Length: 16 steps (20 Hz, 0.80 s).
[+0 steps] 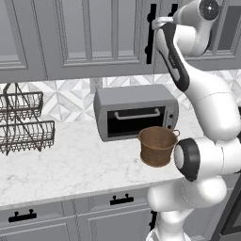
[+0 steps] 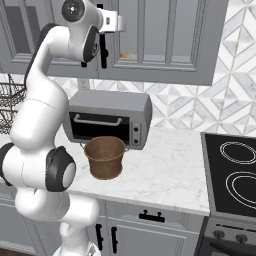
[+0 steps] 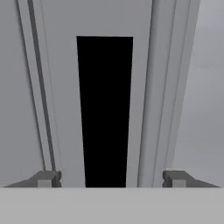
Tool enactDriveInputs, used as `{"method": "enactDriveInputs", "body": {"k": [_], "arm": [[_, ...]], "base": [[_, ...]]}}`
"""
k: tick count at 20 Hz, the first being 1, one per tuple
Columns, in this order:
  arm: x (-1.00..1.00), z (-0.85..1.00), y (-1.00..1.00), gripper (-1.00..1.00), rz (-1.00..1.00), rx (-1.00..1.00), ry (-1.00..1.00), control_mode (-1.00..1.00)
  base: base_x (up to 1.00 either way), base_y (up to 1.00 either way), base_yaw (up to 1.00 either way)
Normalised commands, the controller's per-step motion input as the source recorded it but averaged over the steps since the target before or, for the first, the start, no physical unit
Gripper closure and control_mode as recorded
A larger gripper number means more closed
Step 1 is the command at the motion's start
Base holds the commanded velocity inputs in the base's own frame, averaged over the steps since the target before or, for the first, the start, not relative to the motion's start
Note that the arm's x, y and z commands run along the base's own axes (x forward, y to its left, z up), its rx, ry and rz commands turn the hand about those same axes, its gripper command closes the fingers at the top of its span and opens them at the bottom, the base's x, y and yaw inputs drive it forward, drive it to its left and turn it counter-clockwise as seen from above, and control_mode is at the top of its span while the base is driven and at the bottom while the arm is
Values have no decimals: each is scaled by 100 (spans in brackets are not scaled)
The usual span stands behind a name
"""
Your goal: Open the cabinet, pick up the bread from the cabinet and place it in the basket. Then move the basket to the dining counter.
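The gray upper cabinet (image 1: 94, 37) (image 2: 165, 40) has its doors shut. My gripper (image 1: 154, 21) (image 2: 117, 23) (image 3: 111, 179) is raised to the upper part of one door's vertical black bar handle (image 1: 150, 40) (image 2: 103, 50) (image 3: 105, 109). In the hand view the jaws stand open, one fingertip (image 3: 46, 178) on each side of the bar with a gap on both sides. The brown woven basket (image 1: 157, 146) (image 2: 105, 157) stands upright on the marble worktop in front of the toaster oven. The bread is hidden behind the doors except for a small bit that shows in the right base view. The dining counter is out of view.
A gray toaster oven (image 1: 136, 113) (image 2: 110, 117) sits against the backsplash behind the basket. Dark wire rack baskets (image 1: 23, 124) (image 2: 7, 100) stand at the left. A black cooktop (image 2: 235, 175) lies at the right end of the worktop (image 1: 70, 164) (image 2: 165, 175). Gray drawers run below.
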Motion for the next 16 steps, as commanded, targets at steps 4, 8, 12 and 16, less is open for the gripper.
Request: {"method": "enactDriveInputs", "body": {"k": [4, 8, 12, 16], "arm": [[14, -2, 0, 100, 0, 0, -3, -100], [2, -4, 0, 100, 0, 1, -1, -100], [-24, -8, 0, 100, -5, 1, 1, -100], [-95, -15, -31, 100, -12, 0, 6, -100]], "base": [[0, 0, 0], [0, 0, 0], [0, 0, 0], [0, 0, 0]]}}
